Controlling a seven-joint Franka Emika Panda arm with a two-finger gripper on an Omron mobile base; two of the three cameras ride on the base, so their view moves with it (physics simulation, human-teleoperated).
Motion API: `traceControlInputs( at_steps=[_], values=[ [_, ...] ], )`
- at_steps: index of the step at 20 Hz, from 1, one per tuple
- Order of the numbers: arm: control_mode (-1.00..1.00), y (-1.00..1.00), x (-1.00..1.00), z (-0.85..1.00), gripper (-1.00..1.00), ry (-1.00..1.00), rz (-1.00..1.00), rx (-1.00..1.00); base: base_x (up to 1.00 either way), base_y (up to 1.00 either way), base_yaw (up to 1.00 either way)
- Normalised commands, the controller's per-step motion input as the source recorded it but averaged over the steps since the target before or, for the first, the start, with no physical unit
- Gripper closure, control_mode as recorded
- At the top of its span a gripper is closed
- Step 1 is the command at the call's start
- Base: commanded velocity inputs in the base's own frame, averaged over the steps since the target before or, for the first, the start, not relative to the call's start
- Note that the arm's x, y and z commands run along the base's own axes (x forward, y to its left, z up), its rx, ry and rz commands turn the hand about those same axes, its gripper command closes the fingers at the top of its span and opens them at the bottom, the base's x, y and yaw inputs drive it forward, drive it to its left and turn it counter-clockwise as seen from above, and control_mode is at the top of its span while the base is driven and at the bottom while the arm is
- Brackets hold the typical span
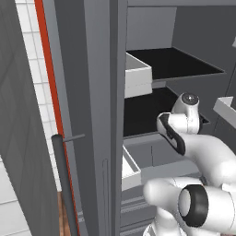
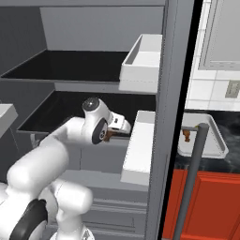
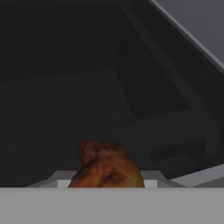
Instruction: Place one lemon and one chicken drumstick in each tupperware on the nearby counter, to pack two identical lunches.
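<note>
The claw [image 2: 110, 134] is reached into the open fridge, onto the lower black shelf [image 2: 56, 110], and it's clamped narrow on a chicken drumstick [image 3: 106, 168], whose brown meat is seen right at the fingertips in the hand view. Further right, out past the fridge wall, a whitish-grey tupperware [image 2: 213, 143] is sat on the black counter [image 2: 232, 161], with another drumstick [image 2: 187, 136] already laid inside.
</note>
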Motion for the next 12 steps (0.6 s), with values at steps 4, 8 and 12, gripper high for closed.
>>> traceControlInputs(
  at_steps=[4, 8, 12],
  values=[
    [-1.00, 0.37, -1.00, 0.76, 1.00, 0.05, 0.11, -0.05, 0.00, 0.00, 0.00],
    [-1.00, 0.32, -1.00, 0.50, 1.00, 0.01, 0.09, -0.07, 0.00, 0.00, 0.00],
    [-1.00, 0.06, -1.00, 0.49, 1.00, -0.07, 0.03, -0.04, 0.00, 0.00, 0.00]
  ],
)
